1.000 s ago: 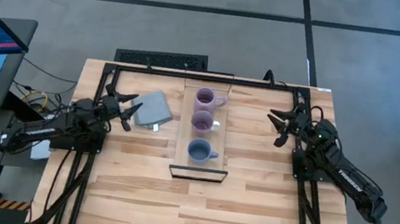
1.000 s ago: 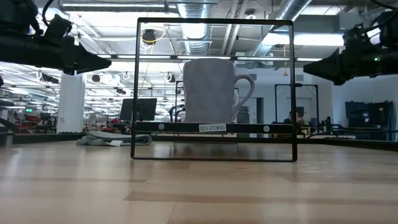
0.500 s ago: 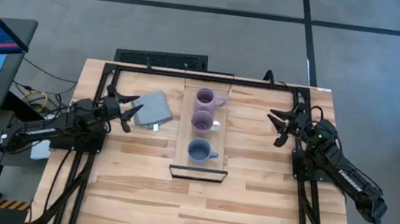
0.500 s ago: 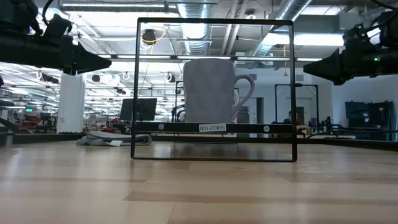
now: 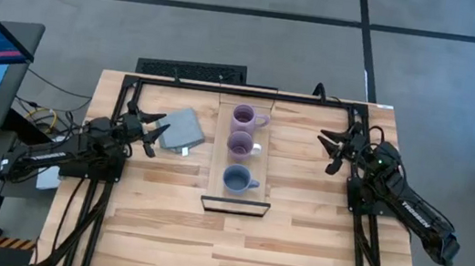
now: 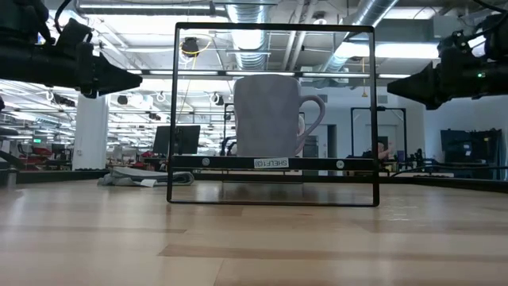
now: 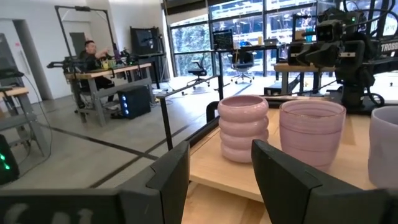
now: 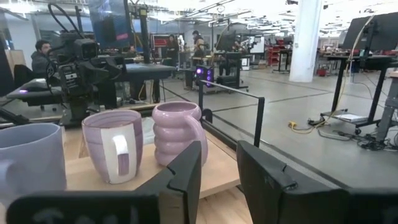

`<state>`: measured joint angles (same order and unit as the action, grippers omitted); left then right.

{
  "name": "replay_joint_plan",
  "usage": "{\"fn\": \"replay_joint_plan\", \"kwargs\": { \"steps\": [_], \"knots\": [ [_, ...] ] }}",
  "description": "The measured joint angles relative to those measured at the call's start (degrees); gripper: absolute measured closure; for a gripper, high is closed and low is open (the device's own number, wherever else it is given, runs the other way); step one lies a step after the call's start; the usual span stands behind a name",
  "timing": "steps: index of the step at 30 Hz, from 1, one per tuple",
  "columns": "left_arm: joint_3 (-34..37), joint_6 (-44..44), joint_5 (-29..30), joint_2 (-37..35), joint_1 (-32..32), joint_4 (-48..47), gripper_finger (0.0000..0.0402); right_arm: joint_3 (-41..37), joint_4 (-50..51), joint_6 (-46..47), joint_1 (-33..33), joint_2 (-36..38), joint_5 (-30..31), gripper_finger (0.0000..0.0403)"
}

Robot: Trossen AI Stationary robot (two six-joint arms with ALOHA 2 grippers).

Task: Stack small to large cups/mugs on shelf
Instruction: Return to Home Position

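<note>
Three mugs stand in a row on the light-wood shelf (image 5: 215,162) inside a black frame at the table's middle: a ribbed lavender mug (image 5: 244,116) at the far end, a smooth lavender mug (image 5: 241,143) in the middle, a blue mug (image 5: 236,180) nearest. They also show in the left wrist view (image 7: 244,127) and right wrist view (image 8: 179,133). My left gripper (image 5: 157,132) is open left of the shelf, above the grey-blue cloth's edge. My right gripper (image 5: 331,153) is open right of the shelf. Both are raised and empty.
A folded grey-blue cloth (image 5: 183,130) lies on the table left of the shelf. The black frame (image 6: 274,115) surrounds the shelf. Slatted tabletop (image 5: 241,244) lies toward the near edge. People sit at desks in the room beyond (image 7: 93,53).
</note>
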<state>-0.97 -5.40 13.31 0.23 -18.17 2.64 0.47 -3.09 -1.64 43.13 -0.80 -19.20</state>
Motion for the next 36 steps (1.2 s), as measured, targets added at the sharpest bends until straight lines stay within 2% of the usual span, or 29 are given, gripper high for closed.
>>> {"fn": "replay_joint_plan", "kwargs": {
  "steps": [5,13,23,36],
  "knots": [
    [0.02,0.90,-0.04,0.00,0.00,-0.05,0.0237,0.00,-0.01,0.17,0.00,0.00,0.00,0.0276],
    [0.02,7.63,-0.05,0.02,0.00,-0.09,0.0237,0.00,0.00,3.34,0.00,0.00,0.00,0.0276],
    [0.04,3.04,-0.04,0.02,0.00,-0.12,0.0237,0.00,0.00,3.25,0.00,0.02,-0.02,0.0276],
    [0.07,6.15,-0.06,0.02,-0.02,-0.12,0.0237,0.00,0.00,3.21,0.00,0.00,-0.02,0.0276]
  ]
}}
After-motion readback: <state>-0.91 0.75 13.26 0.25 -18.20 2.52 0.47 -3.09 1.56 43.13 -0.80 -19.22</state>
